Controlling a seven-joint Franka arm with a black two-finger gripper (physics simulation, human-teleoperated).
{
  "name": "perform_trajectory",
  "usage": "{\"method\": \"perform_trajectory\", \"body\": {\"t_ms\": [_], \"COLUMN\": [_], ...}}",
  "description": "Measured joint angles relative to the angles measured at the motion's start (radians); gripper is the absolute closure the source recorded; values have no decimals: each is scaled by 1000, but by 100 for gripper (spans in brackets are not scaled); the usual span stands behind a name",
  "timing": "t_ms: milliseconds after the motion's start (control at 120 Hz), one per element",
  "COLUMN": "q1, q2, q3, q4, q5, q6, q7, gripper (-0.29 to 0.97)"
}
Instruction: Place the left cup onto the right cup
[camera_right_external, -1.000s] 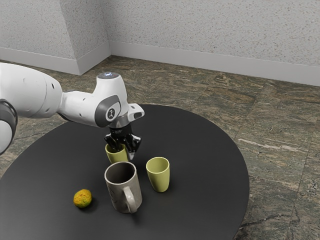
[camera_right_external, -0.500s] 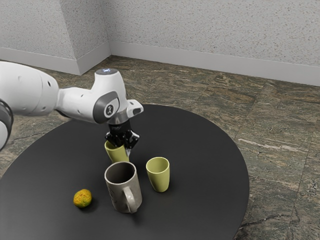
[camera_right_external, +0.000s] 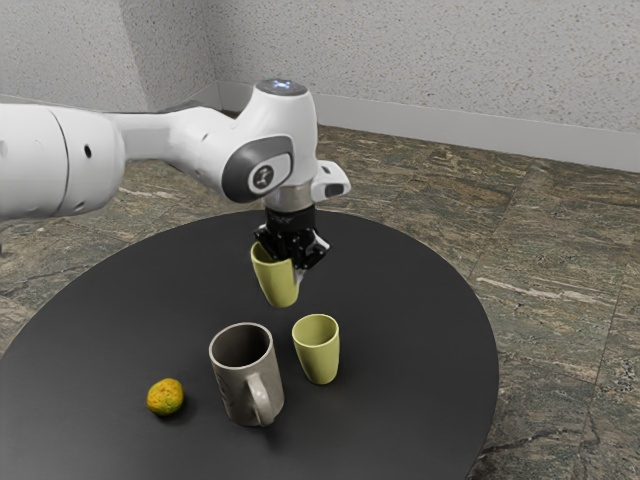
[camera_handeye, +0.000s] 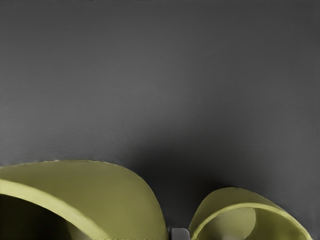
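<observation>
Pincer (camera_right_external: 289, 256) grips left cup (camera_right_external: 276, 281) at its rim. Cup hangs tilted, clear of the tabletop (camera_right_external: 430, 300), near but not yet over right cup (camera_right_external: 316, 348). Judged light, rigid, smooth-walled: rim hold suits it, though slip is possible.

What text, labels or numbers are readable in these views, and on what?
No readable text anywhere.
The lifted green cup, gripped by the tool: plain.
The standing green cup: plain.
The grey mug: plain.
The arm's grey joint cap: one small pale mark, too small to read.
The orange fruit and the black table: no markings.
</observation>
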Motion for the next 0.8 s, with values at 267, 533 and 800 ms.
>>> {"method": "perform_trajectory", "body": {"t_ms": [267,533,800], "q1": [-59,-67,-69], "q2": [-41,-35,-2], "q3": [-39,-49,-49], "q4": [30,10,22], "q5": [17,-46,-58], "q6": [-126,-101,-73], "q7": [-68,-117,-149], "gripper": [78,78,78]}}
